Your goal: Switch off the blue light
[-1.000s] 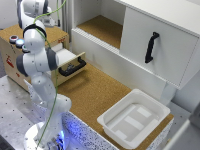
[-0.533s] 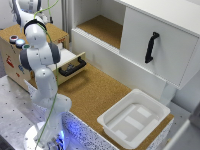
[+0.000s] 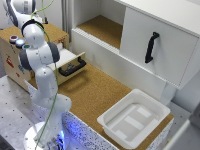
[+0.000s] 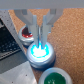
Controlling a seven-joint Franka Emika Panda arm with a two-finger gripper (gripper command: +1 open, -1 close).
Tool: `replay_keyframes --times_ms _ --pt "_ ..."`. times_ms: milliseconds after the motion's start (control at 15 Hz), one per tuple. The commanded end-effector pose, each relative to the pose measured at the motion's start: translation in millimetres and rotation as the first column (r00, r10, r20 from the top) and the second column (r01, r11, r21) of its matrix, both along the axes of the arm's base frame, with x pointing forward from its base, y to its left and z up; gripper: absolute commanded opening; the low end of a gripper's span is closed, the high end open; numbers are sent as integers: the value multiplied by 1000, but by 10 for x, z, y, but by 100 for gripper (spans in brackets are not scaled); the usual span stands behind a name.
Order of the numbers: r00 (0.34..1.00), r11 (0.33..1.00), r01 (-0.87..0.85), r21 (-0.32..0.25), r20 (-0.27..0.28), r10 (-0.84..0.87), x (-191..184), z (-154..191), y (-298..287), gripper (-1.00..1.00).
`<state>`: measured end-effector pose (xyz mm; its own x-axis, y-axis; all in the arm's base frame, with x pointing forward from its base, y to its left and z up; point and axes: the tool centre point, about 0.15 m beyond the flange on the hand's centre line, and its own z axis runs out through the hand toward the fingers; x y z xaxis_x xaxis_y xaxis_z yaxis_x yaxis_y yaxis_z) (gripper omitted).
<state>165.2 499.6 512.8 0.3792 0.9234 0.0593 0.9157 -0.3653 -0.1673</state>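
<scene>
The claw (image 4: 40,36), fingers narrowly apart, is hovering just above the glowing blue light (image 4: 40,50), holding nothing.

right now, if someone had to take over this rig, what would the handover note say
Gripper: the fingers stand close together just above the blue light, holding nothing. The wrist view does not settle whether they are fully shut or touching the cap.

Things: the blue light sits between the red button and the green button, on top of the wooden box at the exterior view's left.

Done: gripper lined up over the blue cap.

Left: the cap glows bright, so it is not yet off. Press straight down, then check that the glow dies.
</scene>
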Motion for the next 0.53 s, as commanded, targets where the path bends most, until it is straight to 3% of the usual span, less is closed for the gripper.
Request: replay_keyframes --times_ms 0,467 --pt "998 998 -46 -34 52 48 -103 -241 188 -100" --pt "998 998 -61 -33 2 61 29 -547 265 -100"
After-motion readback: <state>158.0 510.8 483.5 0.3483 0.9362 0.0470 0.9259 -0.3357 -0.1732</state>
